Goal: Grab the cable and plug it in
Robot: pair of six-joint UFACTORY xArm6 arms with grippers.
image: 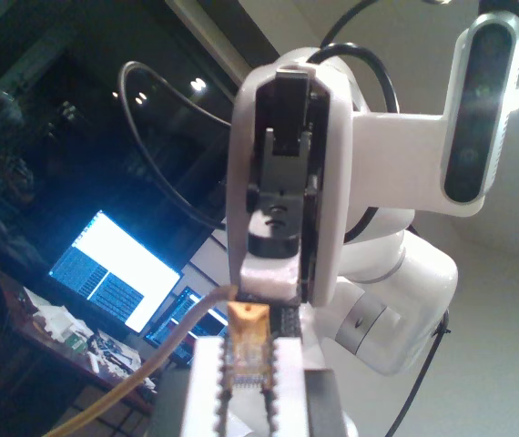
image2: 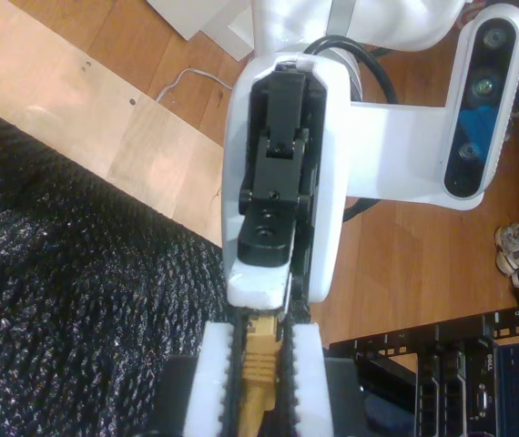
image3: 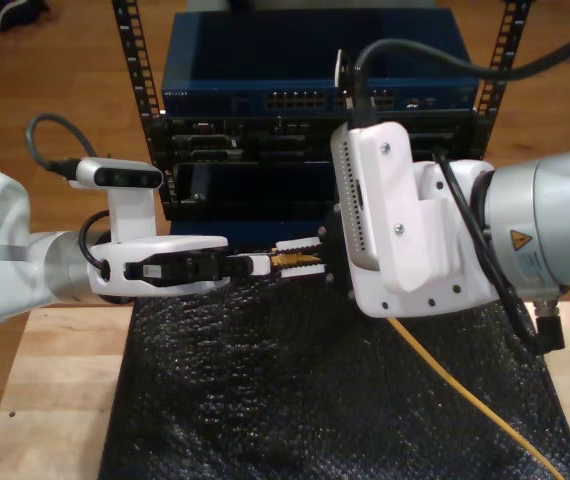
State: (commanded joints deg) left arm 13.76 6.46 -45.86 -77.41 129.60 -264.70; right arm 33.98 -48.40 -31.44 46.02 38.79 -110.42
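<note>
Showing the handover at the centre of the exterior view: my first gripper (image: 246, 350), reaching in from the exterior view's left, has its ribbed white pads (image: 207, 382) closed on the clear plastic plug (image: 246, 360) of the cable (image3: 465, 390). My second gripper (image2: 259, 341) faces it tip to tip, clamped on the cable's moulded yellow boot (image2: 258, 364). The thin orange-yellow cord trails to the exterior view's lower right across a knobbly black mat (image3: 265, 400).

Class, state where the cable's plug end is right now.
In the exterior view, the plug end sits mid-frame above the black mat, in front of the rack, where the two grippers meet.
</note>
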